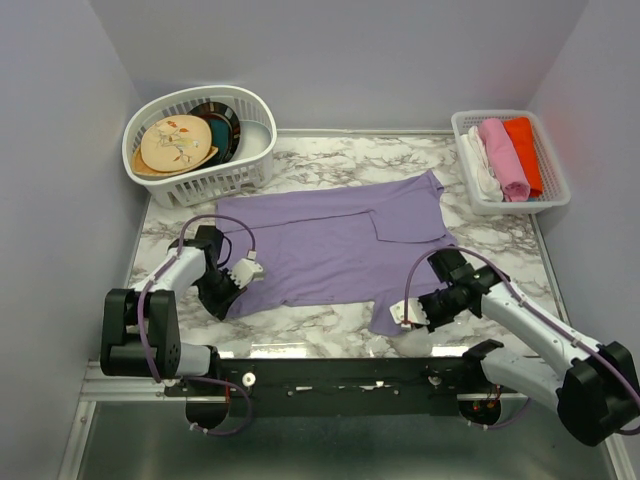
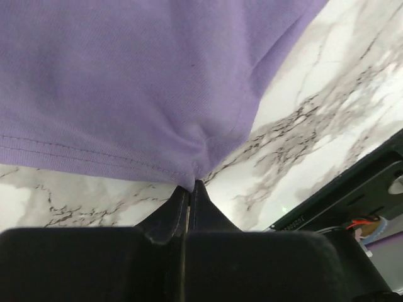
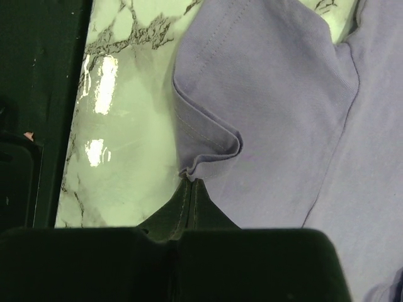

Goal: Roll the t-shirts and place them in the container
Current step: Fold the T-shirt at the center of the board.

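A lavender-purple t-shirt (image 1: 330, 250) lies spread on the marble table, one sleeve folded over near the far right. My left gripper (image 1: 226, 293) is shut on the shirt's near left corner; the left wrist view shows the hem (image 2: 126, 157) bunched at the closed tips (image 2: 191, 186). My right gripper (image 1: 405, 315) is shut on the near right sleeve; the right wrist view shows the sleeve's cuff (image 3: 211, 157) folded and pinched at the closed tips (image 3: 191, 182). Both grippers are low at the table.
A white oval basket (image 1: 150, 170) with patterned plates (image 1: 178, 143) stands at the far left. A white tray (image 1: 548, 195) at the far right holds rolled white, pink and orange cloths (image 1: 505, 158). The black arm rail (image 1: 340, 375) runs along the near edge.
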Controlling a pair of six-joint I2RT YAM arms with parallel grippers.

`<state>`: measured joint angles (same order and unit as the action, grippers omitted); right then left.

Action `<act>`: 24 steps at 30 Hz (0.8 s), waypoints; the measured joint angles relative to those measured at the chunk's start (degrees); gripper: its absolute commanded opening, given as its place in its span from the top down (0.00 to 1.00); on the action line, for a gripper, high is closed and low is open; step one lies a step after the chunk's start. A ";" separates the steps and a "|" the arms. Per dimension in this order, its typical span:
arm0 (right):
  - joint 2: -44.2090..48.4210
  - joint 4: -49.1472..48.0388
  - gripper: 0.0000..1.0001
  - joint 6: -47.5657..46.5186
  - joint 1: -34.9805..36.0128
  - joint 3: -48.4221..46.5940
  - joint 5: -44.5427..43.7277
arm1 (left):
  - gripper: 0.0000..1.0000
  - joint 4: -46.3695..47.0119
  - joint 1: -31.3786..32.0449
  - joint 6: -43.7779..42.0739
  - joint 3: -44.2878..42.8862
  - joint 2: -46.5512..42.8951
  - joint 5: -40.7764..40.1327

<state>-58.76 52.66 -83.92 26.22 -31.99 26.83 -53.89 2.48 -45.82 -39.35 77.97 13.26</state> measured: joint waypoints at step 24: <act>12.26 -6.64 1.00 29.73 -3.28 -11.28 -13.53 | 1.00 -6.05 -0.13 -1.42 -13.09 3.23 1.33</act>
<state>-46.50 46.02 -54.19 22.94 -43.27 13.30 -59.94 2.35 -47.24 -52.45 81.21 14.59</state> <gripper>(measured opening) 0.011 0.011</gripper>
